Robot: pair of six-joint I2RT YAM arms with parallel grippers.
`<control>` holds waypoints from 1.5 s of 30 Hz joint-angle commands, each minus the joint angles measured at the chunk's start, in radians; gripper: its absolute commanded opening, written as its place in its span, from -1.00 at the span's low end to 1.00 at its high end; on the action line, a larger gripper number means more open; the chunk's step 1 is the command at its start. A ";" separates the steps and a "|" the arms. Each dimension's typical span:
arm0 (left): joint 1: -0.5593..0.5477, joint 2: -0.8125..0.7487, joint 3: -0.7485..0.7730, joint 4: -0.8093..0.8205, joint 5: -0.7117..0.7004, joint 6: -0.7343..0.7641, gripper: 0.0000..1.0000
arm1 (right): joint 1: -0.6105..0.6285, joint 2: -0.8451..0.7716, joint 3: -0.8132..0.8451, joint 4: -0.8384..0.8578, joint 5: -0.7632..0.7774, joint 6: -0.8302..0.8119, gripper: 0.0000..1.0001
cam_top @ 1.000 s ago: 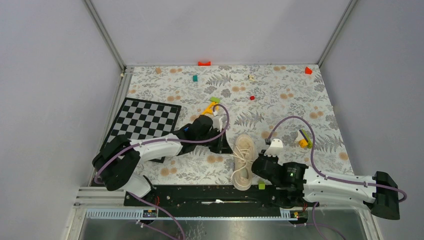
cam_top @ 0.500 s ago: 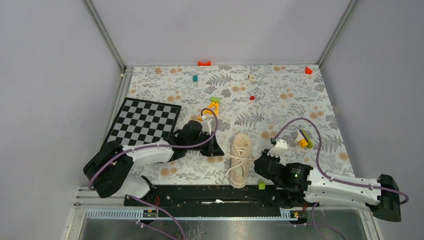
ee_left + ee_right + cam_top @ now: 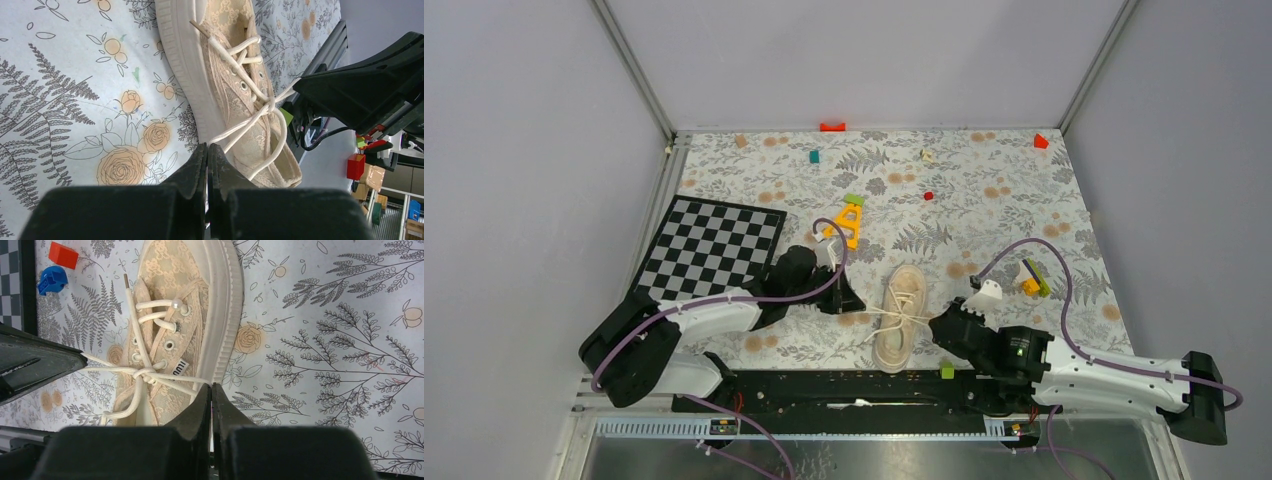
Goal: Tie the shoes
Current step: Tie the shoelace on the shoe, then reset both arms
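From above, the shoe point(image 3: 902, 318) lies on the desk point(image 3: 984, 200) near its front edge, between my left pincer point(image 3: 849, 302) and right pincer point(image 3: 936, 328). A lace point(image 3: 876, 313) runs taut across it to each.

My left wrist view shows the left pincer point(image 3: 206, 150) pinched tight on one lace loop, which leads up to a knot point(image 3: 270, 106) at mid-shoe.

In my right wrist view the right pincer point(image 3: 211, 390) is clamped on the other loop.

I judge the bow's two loops are being pulled tight. The bow is already formed.
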 commanded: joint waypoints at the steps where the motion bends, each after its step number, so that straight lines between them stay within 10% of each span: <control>1: 0.063 0.017 -0.050 -0.028 -0.124 0.028 -1.00 | -0.009 0.022 -0.008 -0.249 0.110 -0.010 -1.00; 20: 0.090 0.004 -0.065 -0.011 -0.138 0.031 -1.00 | -0.010 0.006 -0.008 -0.267 0.123 0.004 -1.00; 37: 0.094 0.342 0.426 0.019 -0.105 0.093 -1.00 | -0.241 0.077 0.110 0.064 0.185 -0.473 -1.00; 43: 0.094 0.278 0.551 -0.153 -0.115 0.117 0.40 | -0.246 0.136 0.278 -0.063 0.143 -0.534 0.93; 45: 0.094 0.178 0.560 -0.200 -0.136 0.121 0.84 | -0.246 0.154 0.364 -0.185 0.164 -0.520 0.99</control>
